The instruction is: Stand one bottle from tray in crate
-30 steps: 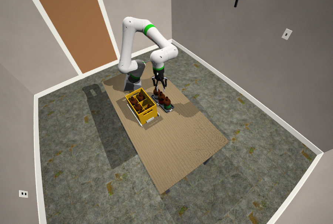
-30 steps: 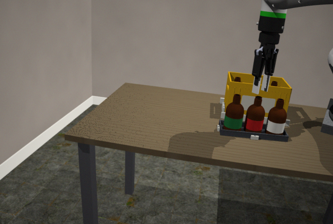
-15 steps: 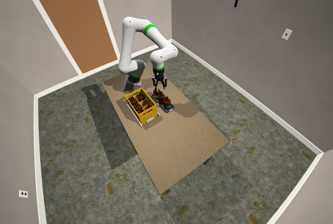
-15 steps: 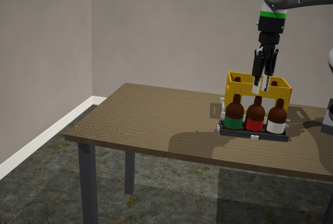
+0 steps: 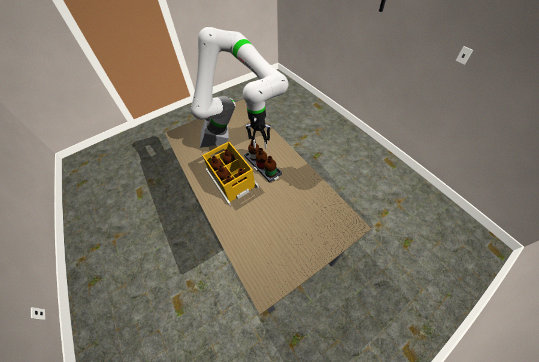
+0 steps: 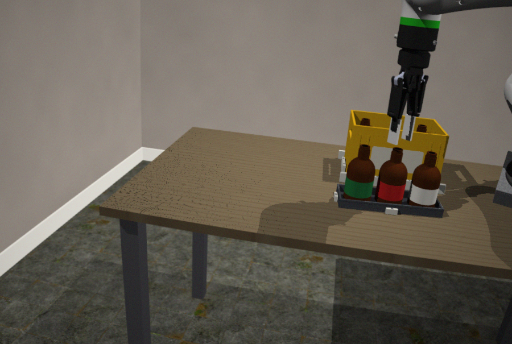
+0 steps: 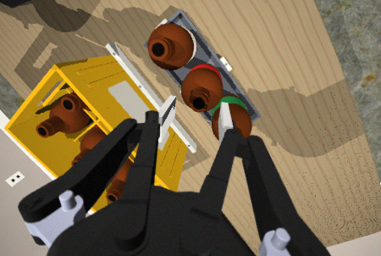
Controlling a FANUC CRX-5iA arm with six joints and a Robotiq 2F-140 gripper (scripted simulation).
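Ok so nearest first: the gripper [image 5: 260, 145] [image 6: 400, 140] [image 7: 197, 108] has its fingers partway apart with nothing between them, hanging just above the tray bottles. It looks lined up with the red-label bottle [image 5: 261, 160] [image 6: 391, 177] [image 7: 202, 86], so I'd bet that's the pick. That one is upright in the middle of the row, between the green-label bottle [image 5: 270, 166] [image 6: 360, 172] [image 7: 241, 126] and the white-label bottle [image 5: 250, 149] [image 6: 426, 177] [image 7: 175, 46].

Handling-wise, I'm guessing brown glass: stiff, slick, breakable if knocked, heavier low down. Can't tell if it's full. I'd grab the straight neck, centred, below the lip. The round shoulder would probably squirm out of flat pads, and going lower risks bumping the neighbours. Firm squeeze, straight lift, or it could swing or drag the dark tray [image 5: 263, 175] [image 6: 372, 206] [image 7: 204, 43], which sits flat.

Farther over is the yellow crate [image 5: 248, 183] [image 6: 359, 137] [image 7: 93, 71], level beside the tray. From the top I count five bottles in it, and the free cell looks like the middle one on the tray side. Neck grip should help there too, since the dividers leave little finger room imo.
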